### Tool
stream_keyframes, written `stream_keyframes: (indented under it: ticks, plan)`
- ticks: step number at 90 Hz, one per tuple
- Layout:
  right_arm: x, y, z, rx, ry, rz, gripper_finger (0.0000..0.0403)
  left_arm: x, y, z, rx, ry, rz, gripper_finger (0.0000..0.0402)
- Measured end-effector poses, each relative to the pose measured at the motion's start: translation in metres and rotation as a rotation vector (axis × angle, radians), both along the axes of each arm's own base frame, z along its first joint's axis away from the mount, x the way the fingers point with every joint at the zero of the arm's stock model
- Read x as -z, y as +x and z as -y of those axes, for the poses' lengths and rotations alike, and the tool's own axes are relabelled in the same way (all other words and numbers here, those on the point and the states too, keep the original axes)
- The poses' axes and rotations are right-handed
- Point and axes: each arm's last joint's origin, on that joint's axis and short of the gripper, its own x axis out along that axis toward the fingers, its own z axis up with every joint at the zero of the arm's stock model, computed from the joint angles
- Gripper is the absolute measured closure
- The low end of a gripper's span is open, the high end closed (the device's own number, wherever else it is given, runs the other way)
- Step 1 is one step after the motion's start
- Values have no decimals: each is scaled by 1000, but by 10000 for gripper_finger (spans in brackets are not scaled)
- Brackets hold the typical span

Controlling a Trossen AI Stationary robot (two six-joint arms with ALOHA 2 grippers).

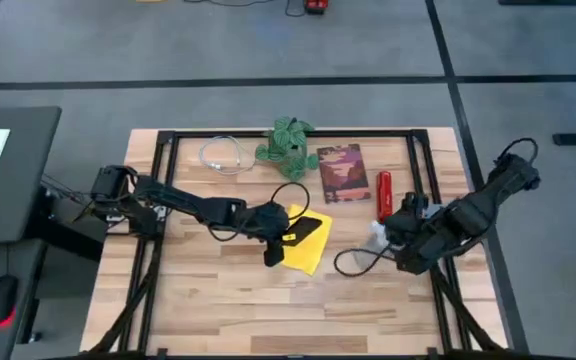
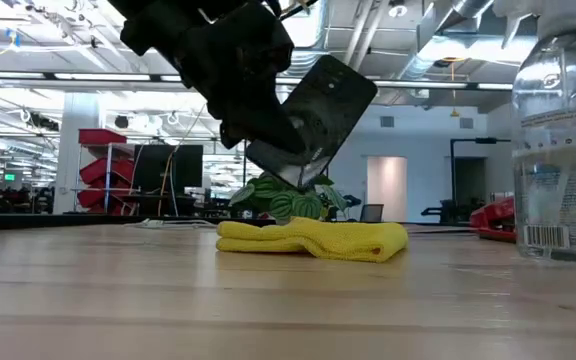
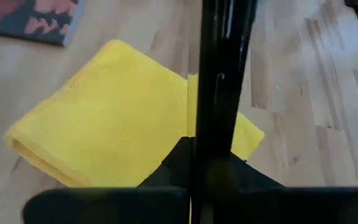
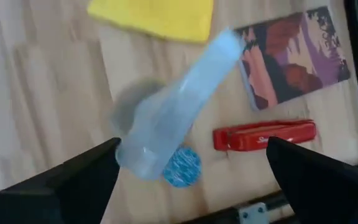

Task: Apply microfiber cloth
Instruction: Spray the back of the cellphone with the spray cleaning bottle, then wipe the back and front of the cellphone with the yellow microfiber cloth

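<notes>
The yellow microfiber cloth [image 1: 306,258] lies folded on the wooden table near its middle, also clear in the low view [image 2: 313,240] and the left wrist view [image 3: 104,118]. My left gripper [image 1: 284,240] is just above it, shut on a black smartphone [image 2: 323,100] that hangs tilted over the cloth. To the right, my right gripper [image 4: 191,146] is open. Its fingers stand wide on either side of a clear plastic bottle [image 4: 173,118] without touching it. The bottle [image 2: 563,140] stands upright on its base. My left gripper pinches the smartphone between its two fingers, one on each flat face, at the phone's lower end [image 3: 213,146]. The fingers come slanting down from the table's left. The phone is lifted clear of the cloth, with its free end [image 2: 353,80] tilted up and to the right.
A dark red booklet [image 1: 339,172] and a red oblong tool [image 1: 385,193] lie behind the cloth and bottle. A green patterned object [image 1: 288,145] and a coiled white cable [image 1: 226,155] sit at the far side. A black cable loop [image 1: 353,262] trails from the right arm.
</notes>
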Motion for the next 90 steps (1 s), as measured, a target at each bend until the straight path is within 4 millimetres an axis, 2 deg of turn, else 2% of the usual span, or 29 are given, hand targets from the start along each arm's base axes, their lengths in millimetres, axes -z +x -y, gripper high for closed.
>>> stream_keyframes:
  ticks: [8, 22, 36, 48, 59, 73, 81, 90]
  plan:
    - [-11, 5, 3, 52, 34, 58, 19, 9, 4, -3, -7, 6, -17, 398]
    - [-31, 21, 5, 44, 89, 183, 19, 37, 8, -6, -18, -31, -126, 398]
    - [-46, 43, 3, 13, 110, 329, 19, 39, 8, -8, -58, -83, -194, 398]
    - [-46, 69, 7, 56, 67, 461, 19, 32, 4, -11, -80, -99, -289, 398]
    - [-28, 96, 11, 115, 17, 468, 19, 30, -2, -15, -92, -102, -391, 398]
    - [13, 125, 14, 126, 14, 319, 19, 26, -14, -16, -90, -86, -494, 398]
    - [38, 138, 12, 75, 46, 231, 19, 23, -21, -16, -83, -85, -546, 398]
    - [60, 149, 1, -16, 37, 242, 21, 18, -31, -18, -78, -126, -604, 398]
